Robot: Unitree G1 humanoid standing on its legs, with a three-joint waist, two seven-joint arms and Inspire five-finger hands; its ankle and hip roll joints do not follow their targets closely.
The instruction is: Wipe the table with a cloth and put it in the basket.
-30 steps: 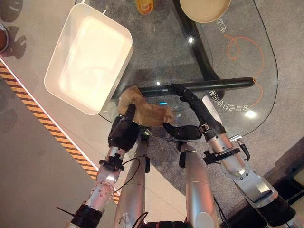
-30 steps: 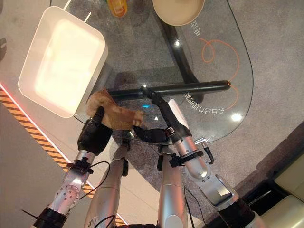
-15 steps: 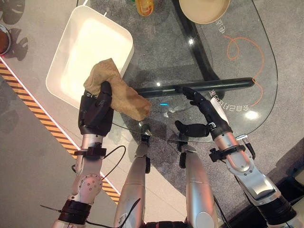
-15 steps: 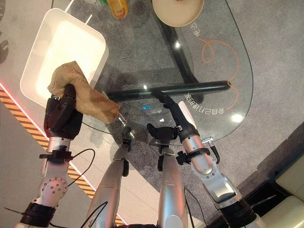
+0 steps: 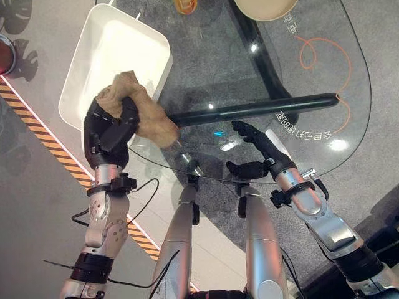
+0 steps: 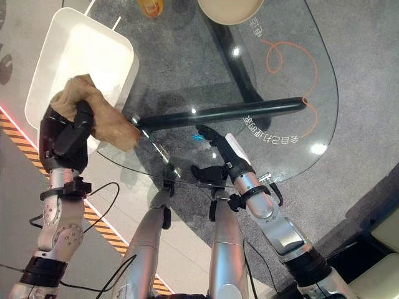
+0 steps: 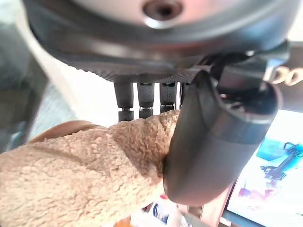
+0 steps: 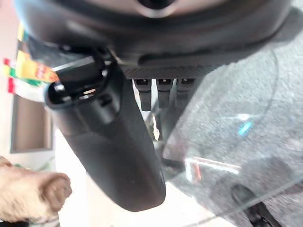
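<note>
Now, cloth: the crumpled tan fleece cloth (image 5: 138,111) is lifted off the table, at the near right edge of the basket, with its loose end hanging toward the glass.
Left hand: the left hand (image 5: 107,132) grasps the cloth, thumb and fingers curled round the bunched part; the left wrist view shows the thumb (image 7: 215,142) pressed into the fleece.
Right hand: the right hand (image 5: 259,154) is at the near edge of the table, holding nothing, fingers loosely bent and spread, thumb apart from them.
Basket: the white rectangular plastic basket (image 5: 91,57) stands at the far left, partly over the left edge of the table; its inside looks bare.
Table: the rounded clear glass table (image 5: 324,68) has a black tube-shaped bar (image 5: 262,108) across its middle.
Step in hand: I judge the wiping finished and the carry to the basket under way.
Next move: the left hand should go a little more to the far left, until the whole cloth is over the basket opening, then loosen the fingers.
Caution: the hanging end could catch on the basket rim and stay outside.
</note>
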